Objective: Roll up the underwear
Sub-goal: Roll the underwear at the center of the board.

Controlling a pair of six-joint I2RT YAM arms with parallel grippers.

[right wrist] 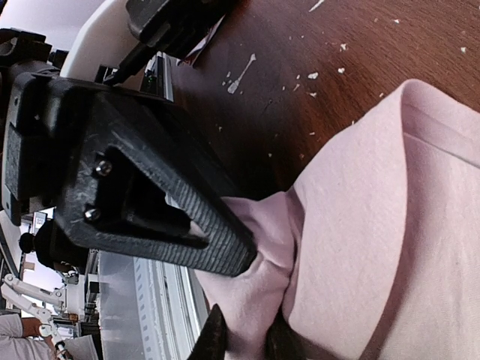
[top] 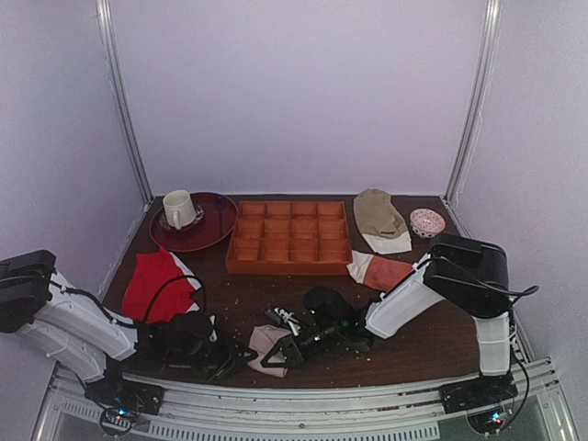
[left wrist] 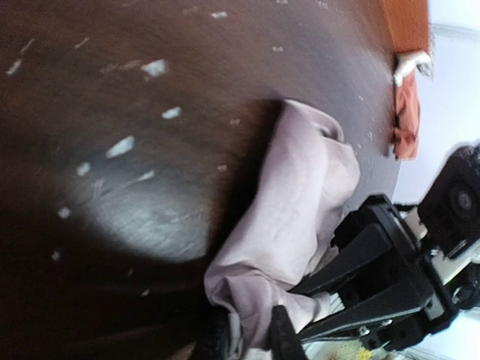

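Note:
The underwear point(top: 267, 345) is a pinkish-beige bunched cloth lying on the dark table near the front edge, between my two arms. My left gripper point(top: 235, 355) comes at it from the left. In the left wrist view a fold of the underwear point(left wrist: 300, 202) sits pinched between the left gripper's point(left wrist: 251, 339) dark fingers. My right gripper point(top: 292, 344) reaches in from the right. In the right wrist view its tips point(right wrist: 247, 339) squeeze a gathered edge of the underwear point(right wrist: 375, 225). The two grippers are very close; the left one's ribbed finger point(right wrist: 150, 202) touches the same fold.
An orange compartment tray point(top: 289, 237) stands mid-table. Behind it on the left is a dark red plate point(top: 213, 230) with a white cup point(top: 178, 209). A red garment point(top: 156, 285) lies left, an orange-rust garment point(top: 381, 271) right, with a beige cloth point(top: 378, 216) and small bowl point(top: 427, 222) behind.

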